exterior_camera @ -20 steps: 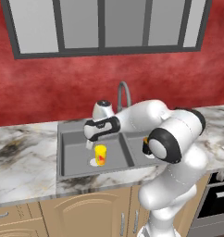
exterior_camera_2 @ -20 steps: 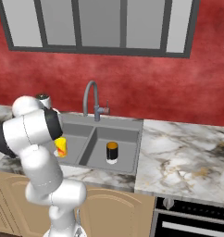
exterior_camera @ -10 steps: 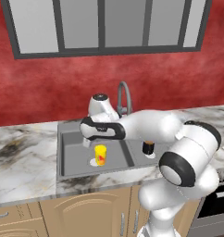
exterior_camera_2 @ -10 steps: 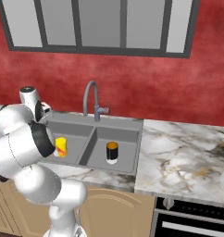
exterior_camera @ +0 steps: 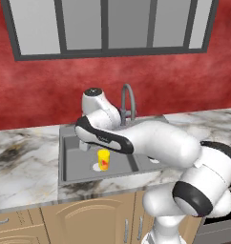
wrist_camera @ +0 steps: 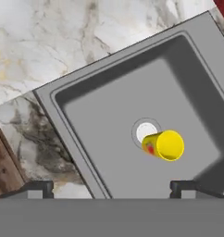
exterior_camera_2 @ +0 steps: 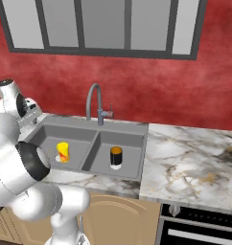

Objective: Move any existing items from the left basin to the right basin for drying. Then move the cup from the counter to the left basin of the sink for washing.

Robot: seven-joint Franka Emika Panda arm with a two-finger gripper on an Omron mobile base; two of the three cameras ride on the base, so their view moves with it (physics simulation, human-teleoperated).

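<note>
Cup (wrist_camera: 163, 145): upright in the left basin (wrist_camera: 109, 120), beside the white drain (wrist_camera: 145, 131).
Jar (exterior_camera_2: 116, 156): upright in the right basin (exterior_camera_2: 130, 143).
Gripper (wrist_camera: 113, 186): released, jaws wide, holding nothing, above the left basin.

Red wall (exterior_camera_2: 137, 91), grey-framed window (exterior_camera_2: 103, 26) above.

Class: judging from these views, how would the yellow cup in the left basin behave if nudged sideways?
The yellow cup stands upright beside the white drain, tall for its width, so it would probably tip. Its round wall suggests it would then roll. The smooth left basin floor may let it slide.
</note>
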